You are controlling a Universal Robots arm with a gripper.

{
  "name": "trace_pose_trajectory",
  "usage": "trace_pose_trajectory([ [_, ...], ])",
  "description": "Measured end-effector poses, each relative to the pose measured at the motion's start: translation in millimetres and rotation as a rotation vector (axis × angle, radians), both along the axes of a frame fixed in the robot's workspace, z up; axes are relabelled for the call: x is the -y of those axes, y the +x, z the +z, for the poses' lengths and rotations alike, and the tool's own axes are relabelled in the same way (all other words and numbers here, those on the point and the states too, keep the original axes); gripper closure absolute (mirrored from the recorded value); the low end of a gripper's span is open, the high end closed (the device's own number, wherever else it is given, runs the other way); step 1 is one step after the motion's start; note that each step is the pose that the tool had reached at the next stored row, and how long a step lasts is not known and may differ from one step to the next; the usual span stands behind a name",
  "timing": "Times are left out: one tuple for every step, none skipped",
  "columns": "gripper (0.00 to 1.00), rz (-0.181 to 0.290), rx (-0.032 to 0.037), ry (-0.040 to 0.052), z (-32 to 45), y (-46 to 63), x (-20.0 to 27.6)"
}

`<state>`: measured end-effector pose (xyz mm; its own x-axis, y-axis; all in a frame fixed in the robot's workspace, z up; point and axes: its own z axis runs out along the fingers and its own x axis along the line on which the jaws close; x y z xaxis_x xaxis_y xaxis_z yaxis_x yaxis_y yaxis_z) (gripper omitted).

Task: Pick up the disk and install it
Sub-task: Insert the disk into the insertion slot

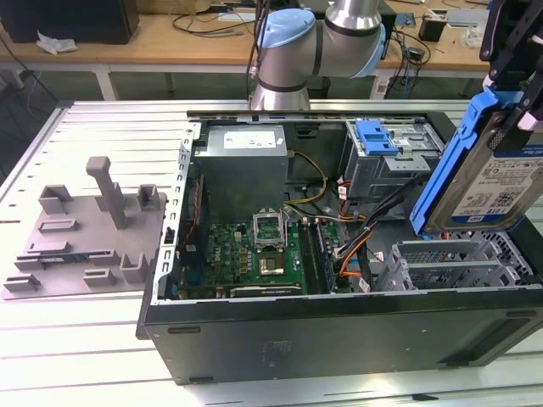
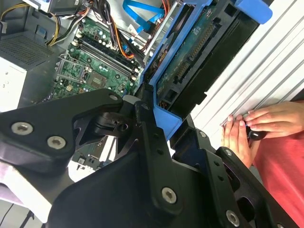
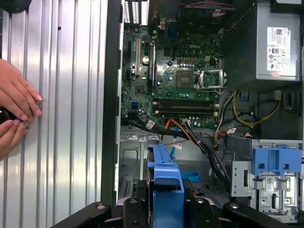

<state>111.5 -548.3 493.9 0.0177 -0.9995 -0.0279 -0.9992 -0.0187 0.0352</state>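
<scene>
While the disk (image 1: 496, 182) is not yet installed, the exterior view shows it held in the air, on edge and tilted, above the open computer case (image 1: 339, 335), near the case's end at the exterior view's right. The gripper (image 1: 512, 72) takes it from above, closed onto the blue carrier frame, which probably leaves the labelled metal face untouched and lets the drive travel edge-first. The case lies on its side on the ribbed metal worktop (image 1: 102, 127), cover off, so the motherboard (image 1: 254, 250), power supply (image 1: 246, 153) and grey drive cage (image 1: 377, 144) with its blue latch face upward and can be reached from above. A grey fixture plate (image 1: 85, 229) with upright posts sits beside the case, toward the worktop's edge at the exterior view's left. In the second wrist view, the gripper (image 2: 166, 123) has its black fingers (image 2: 147, 137) pinched on one end of the frame, and the disk (image 2: 199, 52) shows its circuit-board side and connector. A person's hands (image 2: 247, 128) rest on the worktop outside the case, apart from the disk. In the first wrist view, the gripper (image 3: 164, 211) carries the disk (image 3: 165, 175) edge-on over the case's cabled floor. The drive cage (image 3: 275, 166) stands apart from it, and the hands (image 3: 14, 111) lie on the worktop beyond the case wall.
</scene>
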Motion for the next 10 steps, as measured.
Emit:
trace_pose_trajectory([
  [0.63, 0.0, 0.0, 0.0002, -0.3, 0.0, 0.0],
  [0.63, 0.0, 0.0, 0.0002, -0.5, 0.0, -0.1],
  [0.63, -0.001, 0.0, 0.0, -0.6, 0.0, -0.2],
  [0.63, -0.001, 0.0, 0.0, -0.8, 0.0, -0.4],
  [0.63, -0.002, 0.0, 0.0001, -1.0, 0.0, -0.5],
  [0.63, -0.002, 0.0, 0.0001, -1.1, 0.0, -0.7],
  [0.63, -0.003, 0.0, 0.0001, -1.3, 0.0, -0.8],
  [0.63, -0.004, 0.0001, 0.0001, -1.5, 0.0, -0.9],
  [0.63, -0.005, 0.0, 0.0001, -1.8, 0.0, -1.0],
  [0.63, -0.006, 0.0, 0.0001, -2.0, 0.0, -1.2],
])
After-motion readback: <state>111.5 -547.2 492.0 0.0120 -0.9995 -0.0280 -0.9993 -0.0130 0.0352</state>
